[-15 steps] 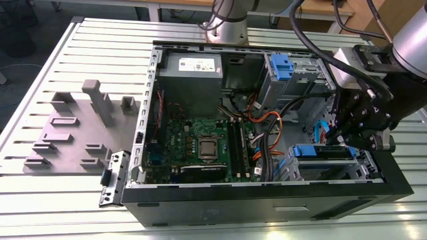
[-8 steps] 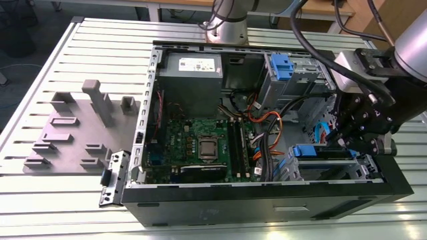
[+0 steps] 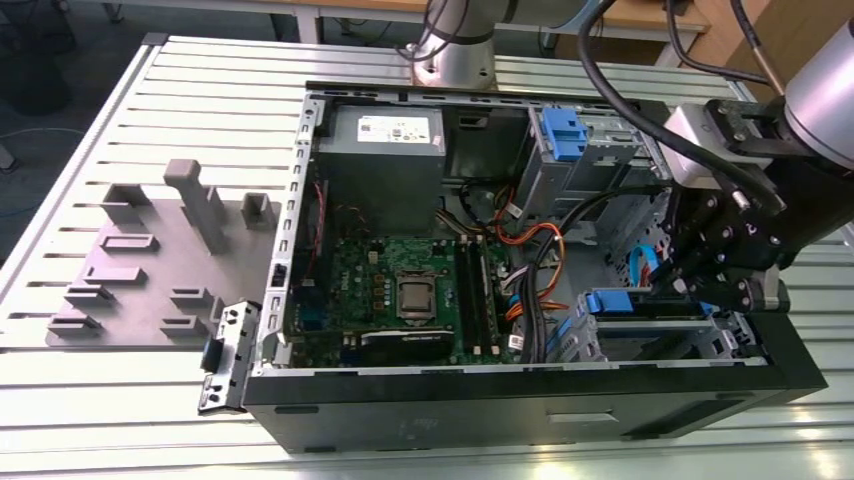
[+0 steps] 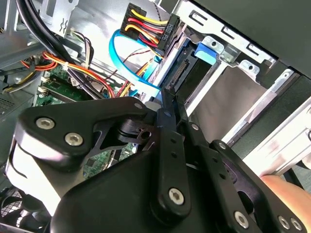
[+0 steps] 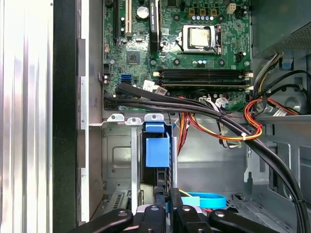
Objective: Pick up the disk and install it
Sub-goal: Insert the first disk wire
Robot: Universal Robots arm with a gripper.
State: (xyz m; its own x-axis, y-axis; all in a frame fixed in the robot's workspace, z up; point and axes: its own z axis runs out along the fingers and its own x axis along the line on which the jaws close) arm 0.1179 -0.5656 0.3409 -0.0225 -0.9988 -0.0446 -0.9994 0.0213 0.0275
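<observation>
The disk stands on edge in the grey drive cage at the lower corner of the open computer case, towards the exterior view's right. Its blue handle faces the motherboard, and its dark body sits between the cage's metal walls. My gripper hangs just above the disk's outer end. In the first wrist view the gripper has its two black fingers close together at the disk's edge. In the second wrist view its tips sit beside the disk's connector end. The gripper looks shut.
A blue data cable and a power plug with coloured wires lie next to the gripper. Black cable bundles cross above the cage. The motherboard, power supply, upper cage with blue bracket and a grey fixture plate surround it.
</observation>
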